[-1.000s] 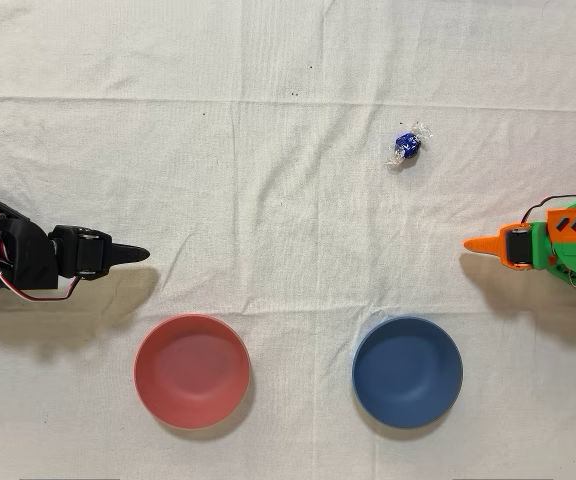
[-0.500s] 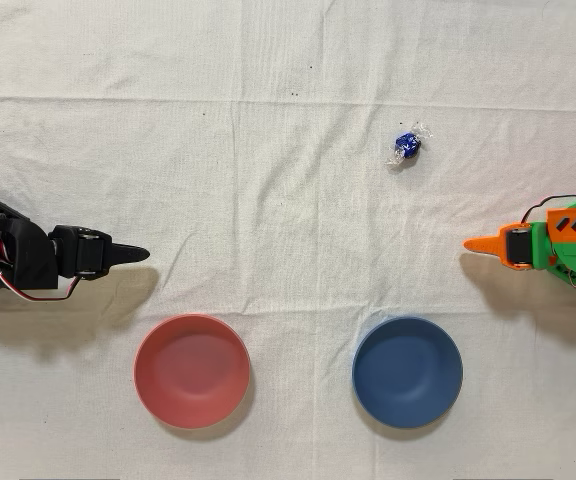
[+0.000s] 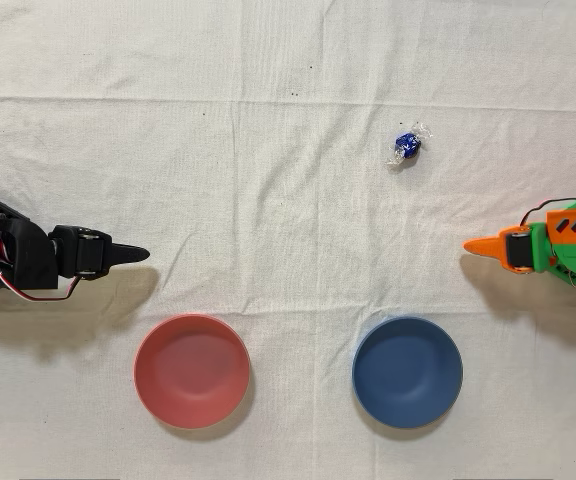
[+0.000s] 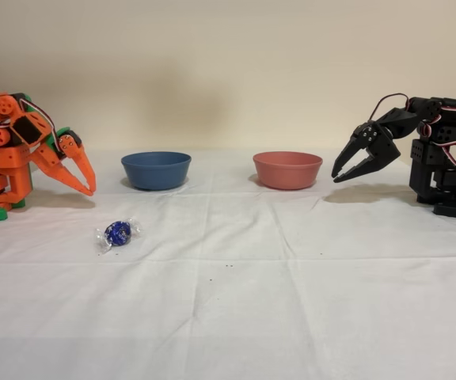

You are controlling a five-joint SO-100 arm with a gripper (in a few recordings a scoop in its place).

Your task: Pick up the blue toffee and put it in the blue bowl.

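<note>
The blue toffee [image 3: 406,145] [image 4: 118,233] lies on the white tablecloth [image 3: 288,210], well apart from the blue bowl [image 3: 407,372] [image 4: 156,169] near the cloth's bottom edge in the overhead view, beside a red bowl [image 3: 191,370]. The orange gripper [image 3: 478,244] [image 4: 90,188] hangs at the right edge, fingers closed, grasping nothing. No writing is readable.

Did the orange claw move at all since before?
No. In the overhead view the orange claw sits at the same spot, right of and above the blue bowl, and away from the blue toffee.
</note>
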